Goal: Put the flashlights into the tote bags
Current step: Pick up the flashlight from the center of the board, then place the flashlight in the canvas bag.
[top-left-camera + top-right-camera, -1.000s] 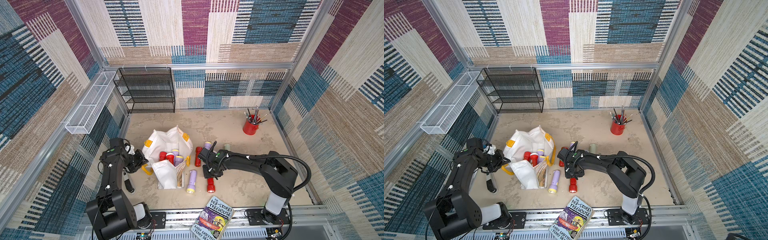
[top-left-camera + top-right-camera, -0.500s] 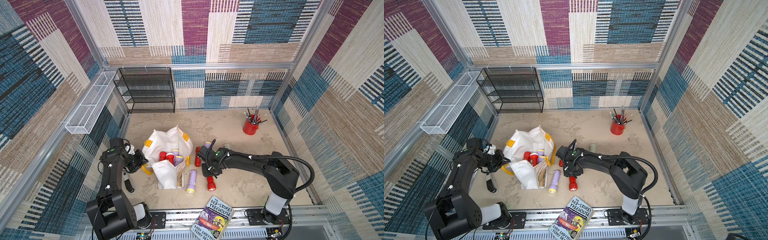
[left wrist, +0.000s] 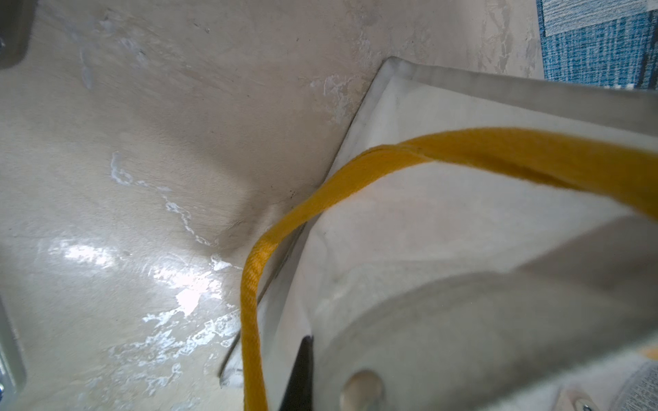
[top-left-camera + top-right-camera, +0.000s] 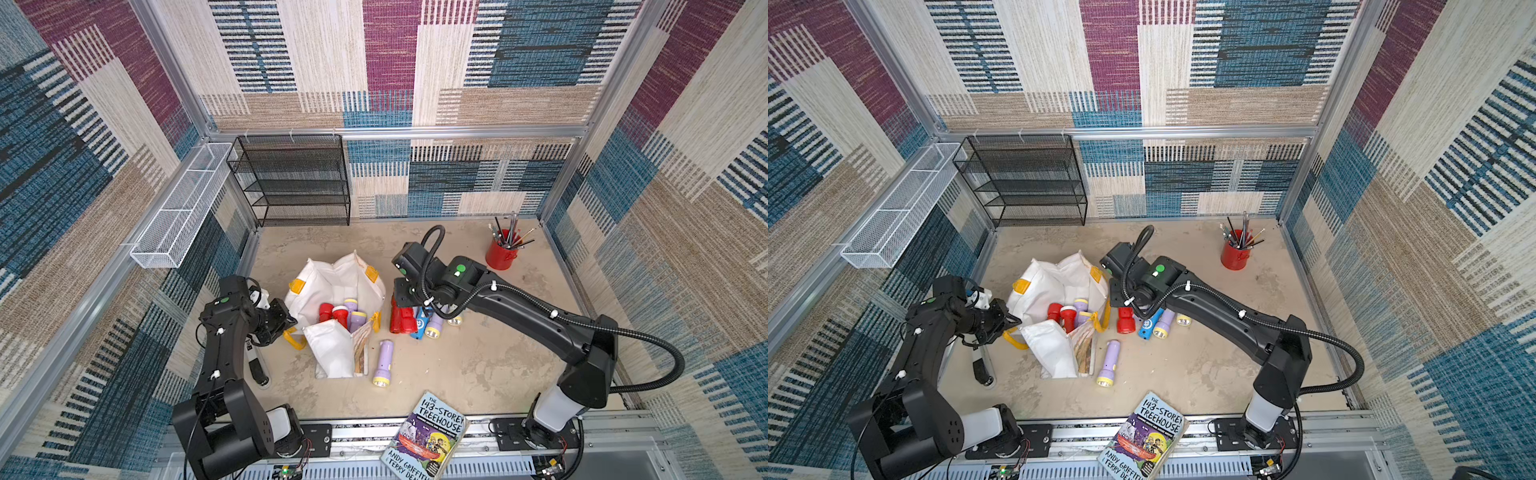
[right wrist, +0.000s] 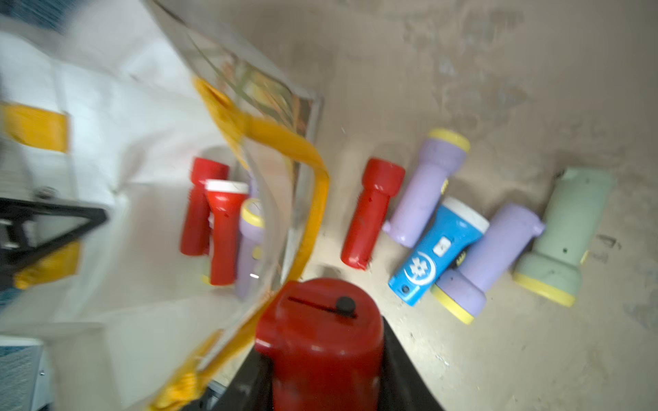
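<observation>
The right hand (image 5: 322,363) clamps a red flashlight (image 5: 320,320) beside the white tote bag (image 4: 332,282); the left hand (image 4: 286,323) is pinched on its yellow handle (image 3: 356,170)

Reaches up from lower left with the left arm (image 4: 220,345), elbow bent, left gripper (image 4: 286,323) pinched closed at mid-left. Stretches from lower right toward centre with the right arm (image 4: 523,309), wrist tipped down, right gripper (image 5: 324,377) clamping a red flashlight (image 5: 320,327).

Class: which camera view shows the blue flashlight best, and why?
The right wrist view: the blue flashlight lies close, its white emblem and switch plain. In both top views the flashlight is small, partly under the right arm. The left wrist view lacks it.
</observation>
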Controlling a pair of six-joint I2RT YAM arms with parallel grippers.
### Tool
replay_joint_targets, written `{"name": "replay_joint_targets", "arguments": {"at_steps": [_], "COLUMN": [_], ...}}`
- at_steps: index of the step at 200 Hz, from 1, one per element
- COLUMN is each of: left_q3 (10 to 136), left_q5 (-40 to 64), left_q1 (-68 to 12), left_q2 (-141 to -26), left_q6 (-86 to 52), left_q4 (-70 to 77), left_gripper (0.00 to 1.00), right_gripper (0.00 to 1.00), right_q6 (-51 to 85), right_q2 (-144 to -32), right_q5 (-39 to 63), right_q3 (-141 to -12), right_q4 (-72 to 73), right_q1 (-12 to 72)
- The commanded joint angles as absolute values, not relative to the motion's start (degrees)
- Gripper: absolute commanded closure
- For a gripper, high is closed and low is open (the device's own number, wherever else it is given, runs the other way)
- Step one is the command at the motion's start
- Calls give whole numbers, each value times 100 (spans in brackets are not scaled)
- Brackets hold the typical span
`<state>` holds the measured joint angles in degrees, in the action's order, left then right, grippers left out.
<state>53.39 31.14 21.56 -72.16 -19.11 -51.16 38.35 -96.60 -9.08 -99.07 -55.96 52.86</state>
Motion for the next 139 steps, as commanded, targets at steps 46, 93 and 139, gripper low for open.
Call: {"name": "replay_joint_targets", "arguments": {"at_steps": [46, 93, 139], "left_q3": [5303, 5247, 5246], "left_q5": [3406, 3601, 3664], "left_q1": [2150, 2149, 2150], "left_q2": [-7167, -7038, -7056], "left_q6": [-1872, -1889, -1898], "left_q4": [-4978, -4865, -4834], "left_gripper": [98, 98, 98], "right_gripper": [66, 66, 66], "right_q6": [2631, 2416, 2448], "right_q2": [-11299, -12903, -12930], "right_q5": [-408, 821, 1284], "right_q3": [-13235, -14882, -13943], "right_q4": [-5390, -5450, -4858], "right_q1": [5304, 5326, 5472]}}
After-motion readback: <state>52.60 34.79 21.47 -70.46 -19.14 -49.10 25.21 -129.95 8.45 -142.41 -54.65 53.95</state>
